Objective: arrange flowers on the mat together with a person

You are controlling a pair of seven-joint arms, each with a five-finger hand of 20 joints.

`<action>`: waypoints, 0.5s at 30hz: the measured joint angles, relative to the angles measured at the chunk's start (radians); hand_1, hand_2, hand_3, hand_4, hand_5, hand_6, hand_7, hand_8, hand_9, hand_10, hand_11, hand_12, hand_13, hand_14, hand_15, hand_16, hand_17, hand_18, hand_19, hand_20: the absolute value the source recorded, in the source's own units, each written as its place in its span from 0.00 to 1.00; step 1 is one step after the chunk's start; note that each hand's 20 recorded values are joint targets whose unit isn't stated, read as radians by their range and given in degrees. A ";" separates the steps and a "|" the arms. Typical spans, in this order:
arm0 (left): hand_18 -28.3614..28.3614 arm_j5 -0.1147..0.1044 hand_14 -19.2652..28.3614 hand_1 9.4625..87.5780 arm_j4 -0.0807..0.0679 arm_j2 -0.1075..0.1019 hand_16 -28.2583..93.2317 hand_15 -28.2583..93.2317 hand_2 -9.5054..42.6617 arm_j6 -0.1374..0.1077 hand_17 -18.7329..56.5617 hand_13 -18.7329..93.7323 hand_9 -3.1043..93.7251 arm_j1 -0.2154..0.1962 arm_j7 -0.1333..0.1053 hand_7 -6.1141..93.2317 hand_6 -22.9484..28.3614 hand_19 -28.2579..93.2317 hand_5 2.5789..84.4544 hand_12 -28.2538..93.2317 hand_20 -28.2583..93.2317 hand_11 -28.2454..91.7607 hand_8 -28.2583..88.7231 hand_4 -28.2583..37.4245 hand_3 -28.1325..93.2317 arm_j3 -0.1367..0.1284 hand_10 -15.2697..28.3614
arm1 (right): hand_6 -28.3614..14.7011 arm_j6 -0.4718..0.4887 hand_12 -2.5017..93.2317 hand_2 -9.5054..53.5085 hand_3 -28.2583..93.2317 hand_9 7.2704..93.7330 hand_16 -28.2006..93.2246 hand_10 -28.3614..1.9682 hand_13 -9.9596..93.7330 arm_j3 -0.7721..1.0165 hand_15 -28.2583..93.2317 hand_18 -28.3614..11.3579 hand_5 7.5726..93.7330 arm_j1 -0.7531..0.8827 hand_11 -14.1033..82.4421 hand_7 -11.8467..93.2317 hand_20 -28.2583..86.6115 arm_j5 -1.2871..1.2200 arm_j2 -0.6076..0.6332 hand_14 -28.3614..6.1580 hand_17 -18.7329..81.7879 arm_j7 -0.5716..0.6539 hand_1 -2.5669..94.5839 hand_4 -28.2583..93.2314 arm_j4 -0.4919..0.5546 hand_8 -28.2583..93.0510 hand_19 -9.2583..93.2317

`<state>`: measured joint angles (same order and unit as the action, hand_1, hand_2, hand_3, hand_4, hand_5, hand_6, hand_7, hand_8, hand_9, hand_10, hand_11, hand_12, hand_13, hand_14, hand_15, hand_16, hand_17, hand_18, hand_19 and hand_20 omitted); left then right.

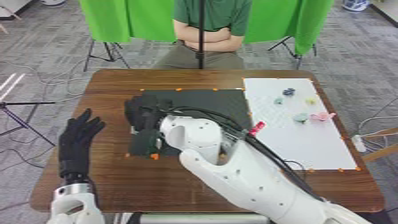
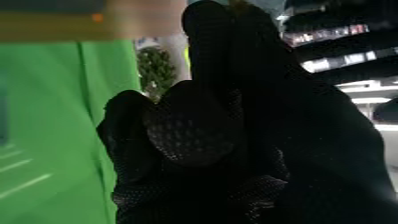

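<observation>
Over the black mat (image 1: 222, 101), left of centre, the right hand (image 1: 142, 112) had bent fingers, contents impossible to tell, and loose flowers (image 1: 322, 116) lay on the white mat (image 1: 306, 150), so any placement likely wanted a low, gentle release, then straight lift.
</observation>
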<state>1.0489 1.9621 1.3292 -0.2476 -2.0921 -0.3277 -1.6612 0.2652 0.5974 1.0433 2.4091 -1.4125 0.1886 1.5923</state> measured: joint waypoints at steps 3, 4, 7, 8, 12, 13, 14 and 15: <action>0.72 0.000 0.79 0.10 -0.003 -0.002 0.24 0.38 0.77 0.002 0.34 0.50 0.48 0.009 0.001 0.13 0.57 0.32 0.49 0.31 0.37 0.37 0.19 0.00 0.73 0.009 0.68 | 0.77 -0.018 0.47 0.00 0.70 0.97 0.56 0.74 0.97 -0.004 0.71 0.35 0.85 0.001 0.23 0.30 0.72 0.014 -0.011 0.83 0.75 0.000 0.68 0.08 -0.044 0.30 1.00; 0.72 0.000 0.78 0.10 -0.003 -0.002 0.24 0.38 0.77 0.002 0.34 0.50 0.48 0.011 0.001 0.15 0.56 0.32 0.50 0.31 0.37 0.38 0.19 0.00 0.73 0.011 0.68 | 0.78 -0.024 0.47 0.00 0.70 0.97 0.56 0.74 0.97 -0.004 0.71 0.35 0.85 0.001 0.23 0.30 0.72 0.018 -0.015 0.83 0.75 0.000 0.68 0.08 -0.057 0.29 1.00; 0.71 0.000 0.77 0.10 -0.004 -0.005 0.24 0.38 0.76 0.002 0.34 0.50 0.49 0.016 0.002 0.18 0.53 0.31 0.53 0.32 0.37 0.39 0.19 0.00 0.74 0.019 0.66 | 0.78 -0.040 0.46 0.00 0.69 0.97 0.56 0.74 0.97 -0.003 0.72 0.36 0.84 0.002 0.23 0.30 0.72 0.036 -0.026 0.82 0.74 0.000 0.68 0.10 -0.087 0.28 1.00; 0.71 0.000 0.76 0.10 -0.004 -0.006 0.24 0.38 0.76 0.002 0.34 0.50 0.50 0.017 0.002 0.19 0.52 0.31 0.53 0.32 0.37 0.39 0.19 0.00 0.74 0.022 0.65 | 0.78 -0.046 0.46 0.00 0.68 0.97 0.56 0.74 0.96 -0.002 0.72 0.35 0.84 0.003 0.23 0.30 0.72 0.043 -0.028 0.83 0.74 -0.001 0.68 0.11 -0.092 0.28 1.00; 0.70 0.001 0.75 0.10 -0.004 -0.007 0.24 0.39 0.74 0.003 0.35 0.49 0.51 0.021 0.003 0.21 0.51 0.30 0.55 0.34 0.37 0.40 0.19 0.00 0.74 0.028 0.64 | 0.77 -0.066 0.40 0.00 0.66 0.93 0.55 0.71 0.95 0.001 0.72 0.35 0.80 0.010 0.20 0.29 0.71 0.068 -0.038 0.82 0.73 -0.002 0.66 0.13 -0.101 0.26 1.00; 0.70 0.001 0.75 0.09 -0.004 -0.007 0.24 0.39 0.72 0.003 0.35 0.49 0.51 0.021 0.003 0.21 0.51 0.30 0.55 0.34 0.37 0.40 0.19 0.00 0.74 0.028 0.64 | 0.77 -0.066 0.38 0.00 0.66 0.92 0.55 0.70 0.94 0.002 0.72 0.35 0.79 0.012 0.19 0.28 0.71 0.071 -0.039 0.80 0.72 -0.002 0.65 0.13 -0.101 0.26 1.00; 0.70 0.001 0.75 0.09 -0.004 -0.007 0.24 0.39 0.71 0.003 0.35 0.49 0.51 0.021 0.003 0.21 0.51 0.30 0.55 0.35 0.37 0.40 0.19 0.00 0.74 0.028 0.64 | 0.77 -0.065 0.37 0.00 0.65 0.91 0.55 0.70 0.94 0.003 0.71 0.34 0.78 0.013 0.19 0.28 0.70 0.074 -0.040 0.79 0.71 -0.003 0.65 0.13 -0.101 0.26 1.00; 0.70 0.001 0.75 0.10 -0.004 -0.007 0.24 0.39 0.68 0.003 0.35 0.49 0.51 0.021 0.003 0.22 0.50 0.30 0.55 0.35 0.37 0.40 0.19 0.00 0.74 0.028 0.64 | 0.77 -0.064 0.36 0.00 0.65 0.90 0.54 0.69 0.93 0.004 0.71 0.34 0.78 0.014 0.19 0.28 0.70 0.077 -0.041 0.79 0.71 -0.004 0.64 0.14 -0.101 0.25 1.00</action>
<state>1.0498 1.9579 1.3219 -0.2443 -2.0708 -0.3248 -1.6328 0.2013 0.6017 1.0578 2.4862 -1.4534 0.1848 1.4911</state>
